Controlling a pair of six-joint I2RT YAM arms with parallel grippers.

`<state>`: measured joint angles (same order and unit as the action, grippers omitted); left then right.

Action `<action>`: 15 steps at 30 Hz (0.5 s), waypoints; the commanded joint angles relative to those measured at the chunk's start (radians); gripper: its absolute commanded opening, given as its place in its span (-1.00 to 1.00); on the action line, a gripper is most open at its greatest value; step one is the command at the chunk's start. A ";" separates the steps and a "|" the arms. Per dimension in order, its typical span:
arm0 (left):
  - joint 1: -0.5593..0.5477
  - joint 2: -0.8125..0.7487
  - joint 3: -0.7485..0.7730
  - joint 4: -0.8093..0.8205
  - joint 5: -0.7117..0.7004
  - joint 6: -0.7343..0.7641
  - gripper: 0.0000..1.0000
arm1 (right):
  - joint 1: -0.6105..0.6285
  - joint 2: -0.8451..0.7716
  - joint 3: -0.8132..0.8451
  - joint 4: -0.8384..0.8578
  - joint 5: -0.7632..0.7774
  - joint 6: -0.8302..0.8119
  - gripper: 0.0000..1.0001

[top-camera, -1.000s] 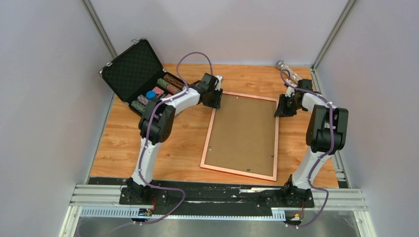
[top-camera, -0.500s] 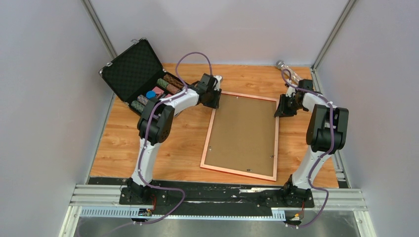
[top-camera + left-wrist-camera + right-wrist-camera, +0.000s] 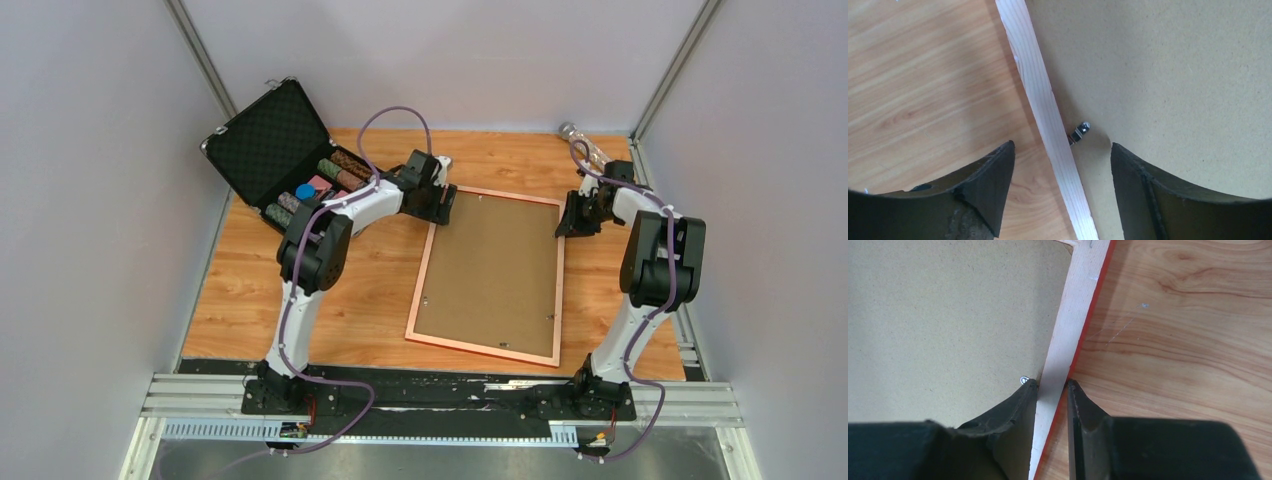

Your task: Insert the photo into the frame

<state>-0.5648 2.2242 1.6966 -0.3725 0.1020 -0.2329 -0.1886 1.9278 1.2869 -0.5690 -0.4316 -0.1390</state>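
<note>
Left gripper [image 3: 1062, 150] gapes wide astride the frame [image 3: 420, 287] at its far-left rail, holding nothing. Right gripper [image 3: 1052, 384] pinches the far-right rail tight, brown backing board [image 3: 495, 265] facing up.

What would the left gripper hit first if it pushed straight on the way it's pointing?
Most likely the frame: its pale rail lies between the left gripper's open fingers, beside a small metal tab. One finger would land on the backing board, the other on the table. Depth is unclear.
</note>
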 commanded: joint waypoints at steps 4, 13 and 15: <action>-0.006 -0.099 -0.031 -0.135 -0.041 0.068 0.77 | 0.000 0.040 0.035 0.002 0.001 0.012 -0.54; -0.006 -0.261 -0.194 -0.170 0.081 0.192 0.87 | -0.005 0.108 0.099 0.001 -0.004 0.091 -0.76; -0.006 -0.297 -0.249 -0.176 0.121 0.219 0.96 | -0.011 0.133 0.126 0.001 -0.021 0.126 -0.80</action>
<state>-0.5671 2.0457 1.5124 -0.5217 0.1295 -0.1040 -0.1951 1.9846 1.3613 -0.6193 -0.4480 -0.0731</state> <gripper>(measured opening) 0.953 0.219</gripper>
